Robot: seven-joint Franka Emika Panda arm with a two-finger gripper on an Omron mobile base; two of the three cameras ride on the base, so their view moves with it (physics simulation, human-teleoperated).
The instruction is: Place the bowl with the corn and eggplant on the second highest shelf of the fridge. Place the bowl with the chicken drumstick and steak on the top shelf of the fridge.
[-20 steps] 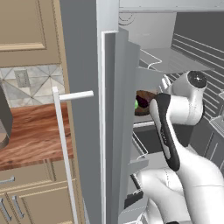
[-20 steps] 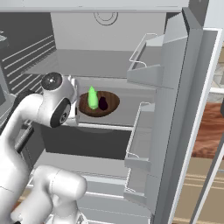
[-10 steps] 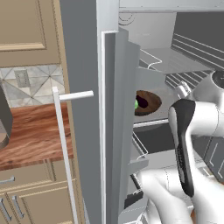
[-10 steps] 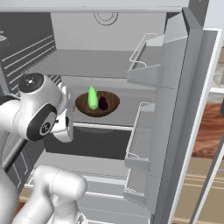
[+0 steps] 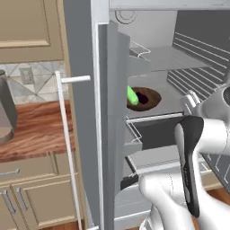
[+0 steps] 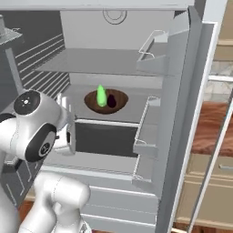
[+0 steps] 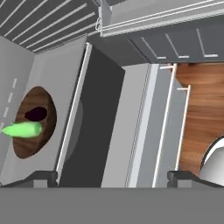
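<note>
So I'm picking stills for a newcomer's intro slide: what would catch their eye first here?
The open fridge, with a dark wooden bowl on its second highest shelf, and in it the bright green corn beside a dark eggplant. Next, the white robot arm in the foreground at lower left of the right base view, its open gripper empty.

Base views flanking open fridge [image 6: 182, 91]

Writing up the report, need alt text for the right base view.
Open fridge with a brown bowl holding green corn and a dark eggplant on the second highest shelf; the top shelf is bare. The white arm stands at lower left, clear of the bowl.
</note>
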